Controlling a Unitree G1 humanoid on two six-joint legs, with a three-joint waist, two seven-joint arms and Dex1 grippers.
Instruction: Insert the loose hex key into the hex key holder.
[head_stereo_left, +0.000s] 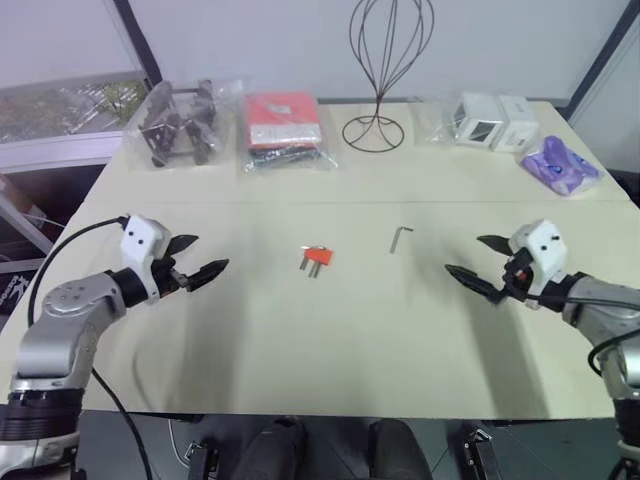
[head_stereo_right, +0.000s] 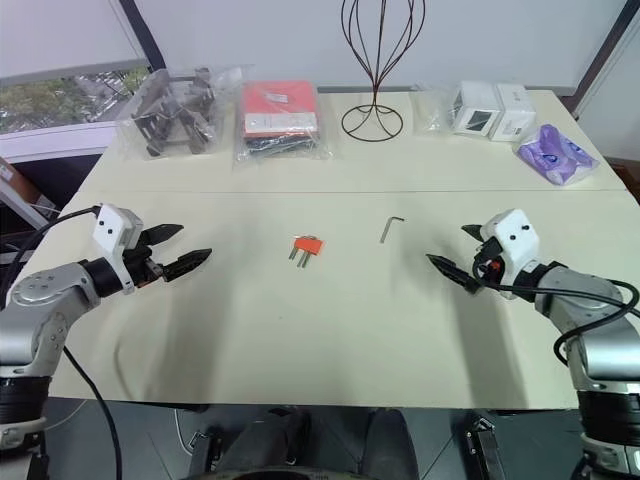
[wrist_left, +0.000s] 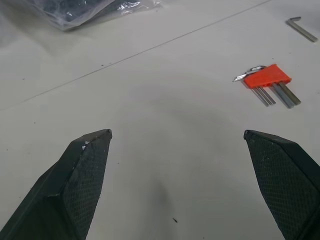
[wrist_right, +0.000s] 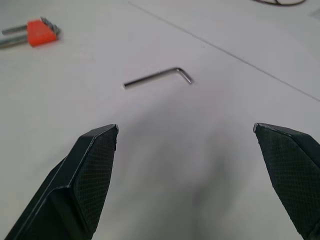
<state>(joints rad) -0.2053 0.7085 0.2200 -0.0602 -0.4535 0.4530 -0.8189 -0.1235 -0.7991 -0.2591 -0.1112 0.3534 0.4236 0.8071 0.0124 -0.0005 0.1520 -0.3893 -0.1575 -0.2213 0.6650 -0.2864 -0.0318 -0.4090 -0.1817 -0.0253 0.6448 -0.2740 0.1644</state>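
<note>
One loose hex key (head_stereo_left: 400, 239) lies flat on the pale cream worktop (head_stereo_left: 330, 340), right of centre, apart from everything else. One hex key holder (head_stereo_left: 318, 258), an orange-red block with a few short dark keys sticking out toward the robot, lies near the middle of the worktop, to the left of the loose key and not touching it.

Two grippers are present. The left gripper (head_stereo_left: 196, 259) hovers over the left part of the worktop with its jaws spread wide and nothing between them. The right gripper (head_stereo_left: 478, 263) hovers over the right part, its jaws likewise wide apart and empty. Each points inward toward the middle.

Along the far edge stand six further items: one clear bag of dark metal parts (head_stereo_left: 180, 124), one red packet in a clear bag (head_stereo_left: 284, 128), one wire stand (head_stereo_left: 383, 70), two white boxes (head_stereo_left: 490, 120) and one purple packet (head_stereo_left: 558, 165). No writing on any of them can be read.

A seam line runs across the worktop. Behind it is a white wall, with a window at the far left.
</note>
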